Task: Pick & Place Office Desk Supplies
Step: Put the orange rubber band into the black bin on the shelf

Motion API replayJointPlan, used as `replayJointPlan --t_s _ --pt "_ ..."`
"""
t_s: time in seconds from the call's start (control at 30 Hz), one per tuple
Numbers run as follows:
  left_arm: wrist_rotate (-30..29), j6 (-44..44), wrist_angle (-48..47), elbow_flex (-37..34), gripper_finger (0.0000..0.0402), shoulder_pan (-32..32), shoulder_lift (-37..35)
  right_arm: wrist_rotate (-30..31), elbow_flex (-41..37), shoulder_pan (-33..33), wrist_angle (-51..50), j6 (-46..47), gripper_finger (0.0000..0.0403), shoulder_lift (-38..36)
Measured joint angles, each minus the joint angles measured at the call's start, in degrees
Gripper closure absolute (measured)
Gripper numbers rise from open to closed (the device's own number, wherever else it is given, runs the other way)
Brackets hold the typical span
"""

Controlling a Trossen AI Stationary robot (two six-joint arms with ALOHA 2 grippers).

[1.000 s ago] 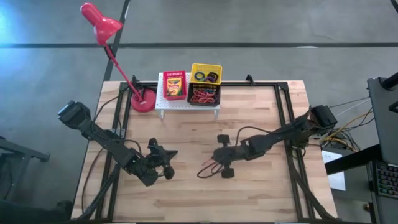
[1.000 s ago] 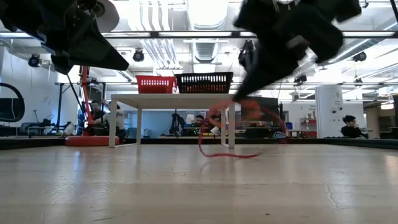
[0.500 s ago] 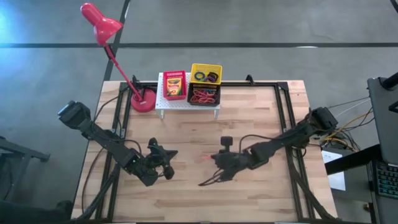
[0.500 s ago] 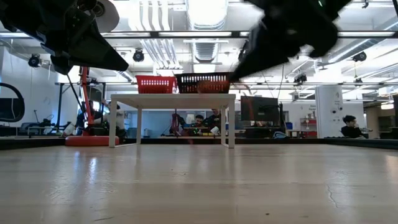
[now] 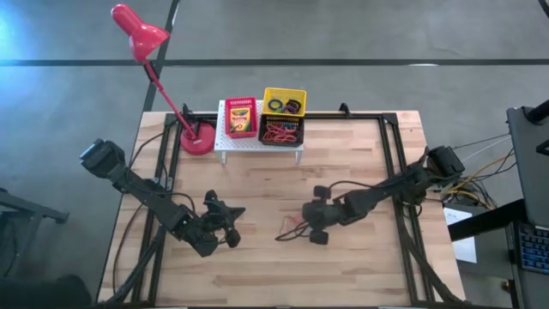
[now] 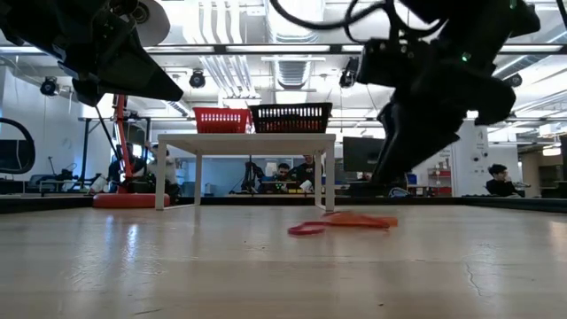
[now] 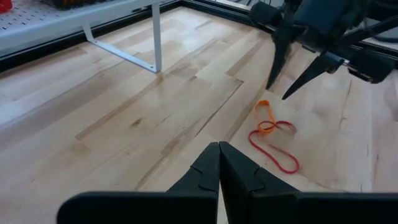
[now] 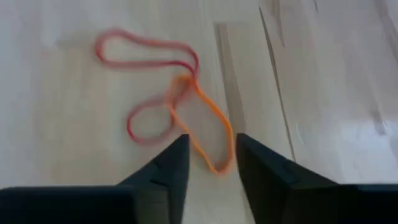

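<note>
Here the right gripper (image 5: 317, 213) hung just above the middle of the wooden table (image 5: 257, 266), its two dark fingers (image 8: 163, 169) spread apart and holding nothing. Directly below and just ahead of the fingertips lay the tangled rubber bands (image 5: 292, 230), one red and one orange, looped across each other and flat on the boards; the far end of the orange loop lay in the gap between the fingers as seen from the wrist. In the left wrist view the same bands (image 7: 272, 142) lay apart from the tips of the right gripper. The left gripper (image 5: 233, 226) waited near the table's left front, its fingers (image 7: 219, 163) pressed together and empty, pointed toward the bands. At the back edge stood the white perforated rack (image 5: 225, 137), carrying the red basket (image 5: 241, 117) with a yellow-and-green box in it, the yellow basket (image 5: 284, 101) holding small rings, and the black basket (image 5: 280, 131) holding more red bands. Beside the rack stood the red desk lamp (image 5: 159, 77).
</note>
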Motion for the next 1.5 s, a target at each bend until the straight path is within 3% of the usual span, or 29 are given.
replayJointPlan --t_s 0.13,0.37,0.57,0.77,0.97,1.13,1.23,1.4,1.5 --pt "0.1 0.0 0.0 0.0 0.0394 0.0 0.0 0.0 -1.3 -0.4 -1.4 -0.3 0.0246 0.0" --pt "0.1 0.0 0.0 0.0 0.0394 0.0 0.0 0.0 -6.9 -0.6 7.1 -3.5 0.0243 0.0" --pt "0.1 0.0 0.0 0.0 0.0394 0.0 0.0 -1.4 -9.6 -3.5 9.8 -3.2 0.0280 0.1" --pt "0.0 0.0 0.0 0.0 0.0394 0.0 0.0 -11.4 -12.8 -6.8 16.6 -6.3 0.0322 -0.1" --pt "-0.1 0.0 0.0 0.0 0.0394 0.0 0.0 -12.0 -12.4 -6.6 17.9 -8.7 0.0382 0.0" --pt "-0.1 0.0 0.0 0.0 0.0394 0.0 0.0 -12.2 -7.8 -6.4 17.7 -10.9 0.0393 -2.0" --pt "-0.1 0.1 0.0 0.0 0.0394 0.0 0.0 -7.1 -3.7 -6.4 14.9 -11.9 0.0394 -4.6" --pt "-0.1 0.1 0.0 0.0 0.0394 0.0 0.0 7.6 4.3 -7.5 10.2 -16.5 0.0394 -7.9" --pt "-0.1 0.1 0.0 0.0 0.0394 0.0 0.0 11.6 8.8 -10.1 9.7 -20.0 0.0394 -8.6"
